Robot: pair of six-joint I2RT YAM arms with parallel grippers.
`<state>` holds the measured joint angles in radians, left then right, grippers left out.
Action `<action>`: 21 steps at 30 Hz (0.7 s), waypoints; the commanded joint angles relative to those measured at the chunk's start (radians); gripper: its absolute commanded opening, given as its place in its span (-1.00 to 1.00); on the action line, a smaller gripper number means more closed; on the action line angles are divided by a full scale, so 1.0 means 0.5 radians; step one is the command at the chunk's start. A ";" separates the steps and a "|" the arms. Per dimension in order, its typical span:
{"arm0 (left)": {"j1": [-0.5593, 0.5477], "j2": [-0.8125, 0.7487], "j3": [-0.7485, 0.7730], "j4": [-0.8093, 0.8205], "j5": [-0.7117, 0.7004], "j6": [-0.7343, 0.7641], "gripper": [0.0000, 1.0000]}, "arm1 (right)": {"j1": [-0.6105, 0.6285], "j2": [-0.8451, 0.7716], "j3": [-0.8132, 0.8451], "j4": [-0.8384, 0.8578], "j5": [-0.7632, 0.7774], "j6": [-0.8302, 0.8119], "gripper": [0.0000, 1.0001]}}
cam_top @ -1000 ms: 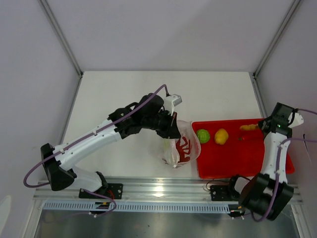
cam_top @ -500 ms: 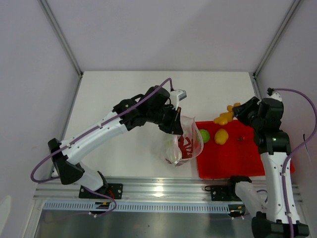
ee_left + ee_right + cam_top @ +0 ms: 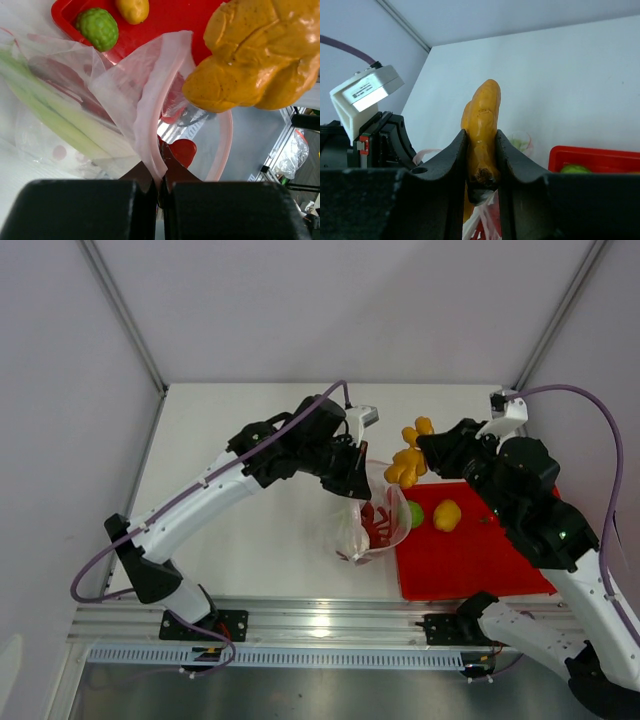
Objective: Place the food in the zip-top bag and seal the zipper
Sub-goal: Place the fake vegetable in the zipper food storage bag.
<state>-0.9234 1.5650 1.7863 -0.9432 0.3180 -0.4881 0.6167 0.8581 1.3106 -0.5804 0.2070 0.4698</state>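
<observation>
My left gripper (image 3: 350,483) (image 3: 161,185) is shut on the rim of the clear zip-top bag (image 3: 372,525) (image 3: 120,90), holding its mouth open above the table. The pink zipper (image 3: 150,125) loops round that mouth. Inside the bag lie a pale-green stalk (image 3: 55,112) and a red piece (image 3: 182,150). My right gripper (image 3: 420,453) (image 3: 481,165) is shut on a knobbly orange-yellow food piece (image 3: 408,462) (image 3: 260,60) (image 3: 481,125), held just above the bag's mouth. A round green fruit (image 3: 410,514) (image 3: 98,28) and a yellow fruit (image 3: 447,515) (image 3: 133,9) rest on the red tray.
The red tray (image 3: 470,555) (image 3: 170,20) lies at the right of the white table, just beside the bag. The metal rail (image 3: 320,625) runs along the near edge. Frame posts (image 3: 125,315) stand at the back corners.
My right arm has lifted the orange-yellow piece off the tray and carried it left to above the bag's mouth. My left gripper has raised the bag's rim slightly.
</observation>
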 commanded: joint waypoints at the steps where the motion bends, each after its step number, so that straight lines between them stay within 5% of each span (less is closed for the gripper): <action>1: 0.049 0.039 0.158 -0.016 0.054 -0.012 -0.99 | 0.089 0.002 0.118 0.084 0.203 -0.227 -1.00; 9: 0.168 0.146 0.278 -0.034 0.275 -0.091 -0.99 | 0.236 0.054 0.128 0.112 -0.082 -0.513 -1.00; 21: 0.245 0.156 0.345 -0.043 0.389 -0.199 -0.99 | 0.724 0.238 0.042 0.096 0.445 -0.660 -1.00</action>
<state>-0.8101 1.6642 1.9053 -0.9974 0.4530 -0.5499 0.9436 0.9600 1.3415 -0.5518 0.3141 0.1734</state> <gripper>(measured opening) 0.006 0.274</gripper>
